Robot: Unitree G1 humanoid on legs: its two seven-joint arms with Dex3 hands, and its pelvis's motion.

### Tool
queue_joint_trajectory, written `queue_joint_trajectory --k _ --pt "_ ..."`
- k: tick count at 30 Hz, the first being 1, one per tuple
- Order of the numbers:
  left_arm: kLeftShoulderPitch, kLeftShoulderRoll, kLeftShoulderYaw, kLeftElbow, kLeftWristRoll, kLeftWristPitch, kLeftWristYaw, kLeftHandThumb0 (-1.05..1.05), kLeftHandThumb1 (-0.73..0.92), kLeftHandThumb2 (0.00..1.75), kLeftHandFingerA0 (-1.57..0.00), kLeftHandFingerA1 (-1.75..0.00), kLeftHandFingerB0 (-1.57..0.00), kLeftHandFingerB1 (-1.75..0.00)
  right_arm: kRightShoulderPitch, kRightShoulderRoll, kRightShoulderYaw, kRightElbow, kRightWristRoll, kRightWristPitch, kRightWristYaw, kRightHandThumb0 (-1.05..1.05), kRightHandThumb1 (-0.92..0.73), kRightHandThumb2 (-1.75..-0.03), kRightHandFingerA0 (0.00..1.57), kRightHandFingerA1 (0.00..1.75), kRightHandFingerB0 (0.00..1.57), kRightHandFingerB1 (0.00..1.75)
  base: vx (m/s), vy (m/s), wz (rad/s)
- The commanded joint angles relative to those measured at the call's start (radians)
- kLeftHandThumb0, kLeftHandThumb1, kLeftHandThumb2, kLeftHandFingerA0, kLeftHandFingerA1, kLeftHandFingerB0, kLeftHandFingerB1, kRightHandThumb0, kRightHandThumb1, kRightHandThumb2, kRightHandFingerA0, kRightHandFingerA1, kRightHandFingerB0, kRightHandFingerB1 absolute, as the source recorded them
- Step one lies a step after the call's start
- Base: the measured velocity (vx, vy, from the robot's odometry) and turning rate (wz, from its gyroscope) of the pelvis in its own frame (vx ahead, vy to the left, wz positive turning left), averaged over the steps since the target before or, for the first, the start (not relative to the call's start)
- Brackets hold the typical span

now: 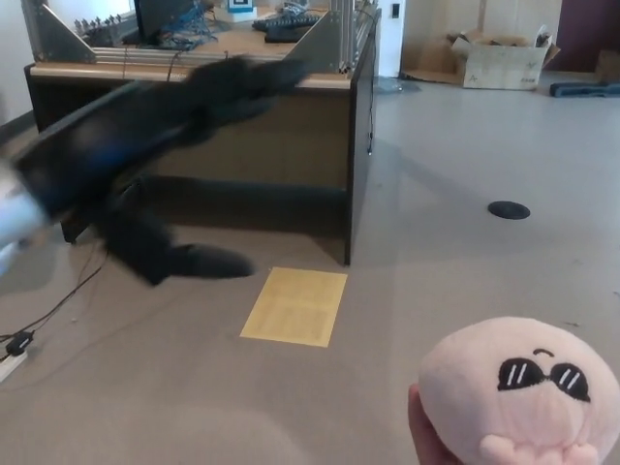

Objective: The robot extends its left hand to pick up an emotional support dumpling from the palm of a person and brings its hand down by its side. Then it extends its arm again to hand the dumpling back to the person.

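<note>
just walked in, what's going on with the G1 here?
A person's hand holds up a round pink plush dumpling with a sunglasses face at the lower right. The robot's black left hand is raised in front of the wooden desk, heavily motion-blurred, well short of the dumpling and not touching it. Its fingers are too smeared to read. The right hand is out of view. A yellow sheet lies on the floor.

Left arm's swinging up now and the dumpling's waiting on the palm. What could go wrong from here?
1. The left hand is motion-blurred, so it looks fast; it could overshoot and strike the person's hand under the dumpling.
2. The dumpling sits at the frame's lower right corner, partly cut off, so tracking the grasp may be poor.
3. The round plush rests loosely and a glancing touch could knock it off.
</note>
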Motion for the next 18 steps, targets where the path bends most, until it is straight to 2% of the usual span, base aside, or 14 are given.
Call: queue_joint_trajectory --k 1,2,3,10,12,18 --pt "-0.528 -0.123 -0.377 -0.033 0.019 0.359 -0.415 -0.85 0.32 0.61 0.00 -0.03 0.00 -0.09 -0.099 -0.021 0.007 0.106 -0.028 -0.065 -0.042 -0.57 -0.74 -0.62 0.58 0.53 0.32 0.31 0.00 0.000 0.00" --pt "-0.539 -0.127 -0.389 -0.031 0.018 0.365 -0.418 -0.85 0.32 0.61 0.00 -0.03 0.00 -0.09 -0.103 -0.021 0.009 0.113 -0.033 -0.068 -0.050 -0.57 -0.74 -0.62 0.58 0.53 0.32 0.31 0.00 0.000 0.00" --pt "-0.552 -0.140 -0.405 -0.023 0.023 0.368 -0.419 -0.53 0.33 0.80 0.00 -0.07 0.00 -0.10 -0.109 -0.024 0.010 0.120 -0.039 -0.087 -0.060 -0.56 -0.73 -0.62 0.62 0.53 0.32 0.33 0.00 0.000 0.00" --pt "-0.601 -0.161 -0.453 -0.007 -0.001 0.383 -0.434 -0.57 0.36 0.84 0.00 -0.06 0.00 -0.09 -0.117 -0.020 0.003 0.122 -0.022 -0.089 -0.049 -0.59 -0.71 -0.62 0.62 0.52 0.32 0.32 0.00 0.000 0.00" --pt "-0.622 -0.176 -0.485 -0.002 -0.001 0.395 -0.457 -0.59 0.38 0.84 0.00 -0.02 0.00 0.00 -0.117 -0.016 -0.004 0.110 0.001 -0.071 -0.016 -0.55 -0.69 -0.61 0.61 0.50 0.32 0.32 0.00 0.000 0.00" --pt "-0.660 -0.175 -0.523 0.015 0.004 0.414 -0.507 -0.58 0.38 0.83 0.00 -0.05 0.00 -0.02 -0.133 -0.013 -0.002 0.118 0.003 -0.060 -0.011 -0.56 -0.68 -0.61 0.62 0.48 0.34 0.31 0.00 0.000 0.00"
